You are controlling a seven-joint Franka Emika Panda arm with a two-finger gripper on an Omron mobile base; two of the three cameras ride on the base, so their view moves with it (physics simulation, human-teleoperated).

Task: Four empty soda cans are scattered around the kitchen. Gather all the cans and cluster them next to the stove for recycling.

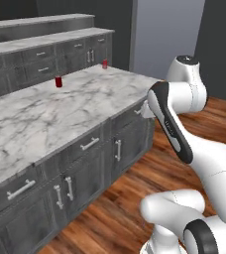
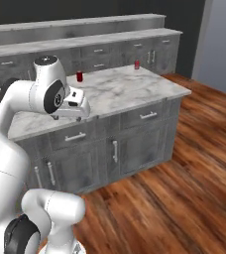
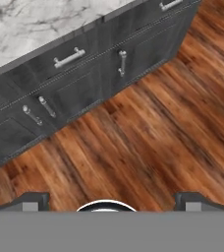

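Two small red soda cans stand upright on the marble island top: one (image 1: 58,82) (image 2: 79,76) nearer the middle, the other (image 1: 105,63) (image 2: 137,64) close to the far corner. My gripper (image 3: 111,203) hangs open over the wooden floor in front of the island, short of the counter's near edge and well apart from both cans. Its dark fingertips (image 3: 33,199) have nothing between them. In the right base view the hand (image 2: 75,105) sits level with the counter edge. The stove is out of view.
The island (image 1: 45,119) has dark grey drawers and doors with metal handles (image 3: 69,57) below its top. More grey cabinets under stepped counters (image 2: 100,37) run behind it. Brown wooden floor (image 2: 184,178) spreads to the right of the island.
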